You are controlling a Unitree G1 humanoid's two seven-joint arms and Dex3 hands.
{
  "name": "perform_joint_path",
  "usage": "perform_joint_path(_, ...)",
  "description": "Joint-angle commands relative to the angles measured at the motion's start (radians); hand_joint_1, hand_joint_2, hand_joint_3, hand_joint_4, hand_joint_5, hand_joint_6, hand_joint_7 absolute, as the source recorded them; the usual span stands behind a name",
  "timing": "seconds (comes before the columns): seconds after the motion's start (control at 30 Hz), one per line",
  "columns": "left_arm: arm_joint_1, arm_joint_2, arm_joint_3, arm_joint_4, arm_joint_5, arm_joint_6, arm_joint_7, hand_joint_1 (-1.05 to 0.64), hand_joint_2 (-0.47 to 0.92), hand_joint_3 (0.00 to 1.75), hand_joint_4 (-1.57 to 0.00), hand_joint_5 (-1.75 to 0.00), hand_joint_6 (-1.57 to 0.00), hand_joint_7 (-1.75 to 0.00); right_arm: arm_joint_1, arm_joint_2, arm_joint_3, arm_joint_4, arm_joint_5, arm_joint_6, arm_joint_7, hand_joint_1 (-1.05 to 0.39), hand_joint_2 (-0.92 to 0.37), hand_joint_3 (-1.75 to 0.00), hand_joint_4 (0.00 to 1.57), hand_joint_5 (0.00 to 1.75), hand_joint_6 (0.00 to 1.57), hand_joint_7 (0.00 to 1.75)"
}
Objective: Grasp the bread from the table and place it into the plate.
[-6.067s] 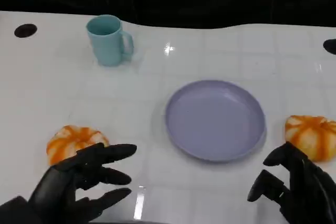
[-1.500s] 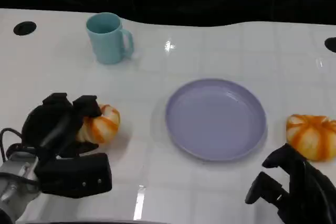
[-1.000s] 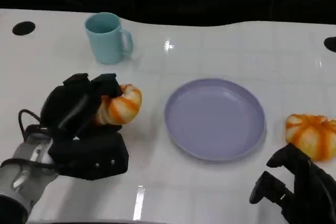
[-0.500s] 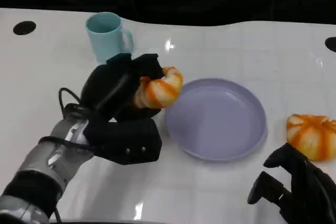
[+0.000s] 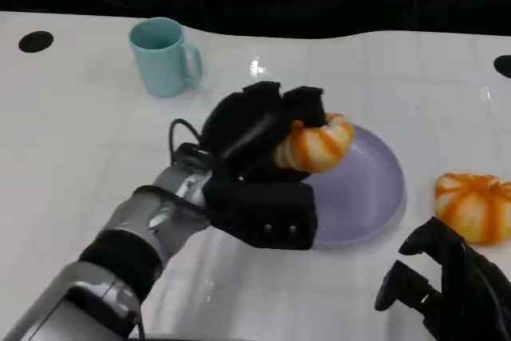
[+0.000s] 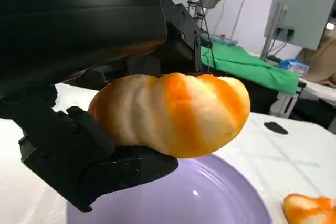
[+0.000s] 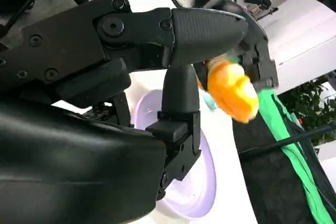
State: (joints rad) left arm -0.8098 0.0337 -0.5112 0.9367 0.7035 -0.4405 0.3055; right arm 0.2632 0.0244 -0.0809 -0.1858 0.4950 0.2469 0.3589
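White counter (image 5: 80, 141): bread (image 5: 314, 146) is gripped by the left robot hand (image 5: 259, 129) above the plate (image 5: 375, 197); released early, it could roll off the rim

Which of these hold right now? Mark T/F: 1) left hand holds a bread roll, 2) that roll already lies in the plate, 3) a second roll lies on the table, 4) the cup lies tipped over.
1. True: the left hand grips a bread roll.
2. False: it is held above the plate, not lying in it.
3. True: a second roll lies on the table beyond the right hand.
4. False: the cup stands upright.
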Motion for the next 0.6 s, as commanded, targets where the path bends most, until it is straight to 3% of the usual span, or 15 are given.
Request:
perform_joint_path(0.03,-0.053,-0.025,-0.025,0.052,0.022,0.014,0.029,-0.21,0.55,1.05,-0.9,-1.75,-0.68,-1.75,0.004,-0.014,0.0,-0.008,0.007,-0.001,0.01,-0.47,-0.92,-0.49,0.67,1.75,0.43,1.73)
perform_joint_path(0.1,-0.072,-0.041,-0.038,0.079,0.033,0.028,0.034,-0.22,0.54,1.04,-0.89,-1.75,-0.67,-1.75,0.006,-0.013,0.001,-0.009,0.005,-0.004,0.009,-0.47,-0.92,-0.49,0.67,1.75,0.43,1.73)
perform_joint_path(0.2,-0.099,-0.052,-0.071,0.109,0.073,0.057,0.059,-0.22,0.57,0.93,-0.85,-1.75,-0.65,-1.55,0.007,-0.013,0.003,-0.008,0.002,-0.011,0.013,-0.47,-0.92,-0.49,0.68,1.75,0.43,1.74)
perform_joint_path(0.27,-0.115,-0.058,-0.097,0.119,0.106,0.094,0.073,-0.21,0.66,0.85,-0.8,-1.62,-0.72,-1.02,0.01,-0.012,0.005,-0.014,0.001,-0.007,0.009,-0.48,-0.92,-0.49,0.68,1.75,0.43,1.74)
perform_joint_path(0.33,-0.126,-0.067,-0.115,0.126,0.126,0.131,0.077,-0.23,0.73,0.76,-0.82,-1.53,-0.84,-0.68,0.012,-0.011,0.005,-0.017,0.004,-0.005,0.008,-0.47,-0.92,-0.5,0.66,1.75,0.41,1.74)
perform_joint_path(0.47,-0.135,-0.086,-0.129,0.129,0.131,0.19,0.061,-0.23,0.8,0.62,-0.81,-1.6,-0.86,-0.65,0.015,-0.008,0.008,-0.022,0.001,-0.004,0.003,-0.47,-0.92,-0.5,0.67,1.75,0.41,1.75)
perform_joint_path(0.6,-0.139,-0.099,-0.145,0.136,0.137,0.237,0.054,-0.24,0.86,0.43,-0.78,-1.74,-0.76,-0.95,0.015,-0.009,0.007,-0.026,0.012,0.004,0.004,-0.47,-0.92,-0.51,0.67,1.75,0.42,1.75)
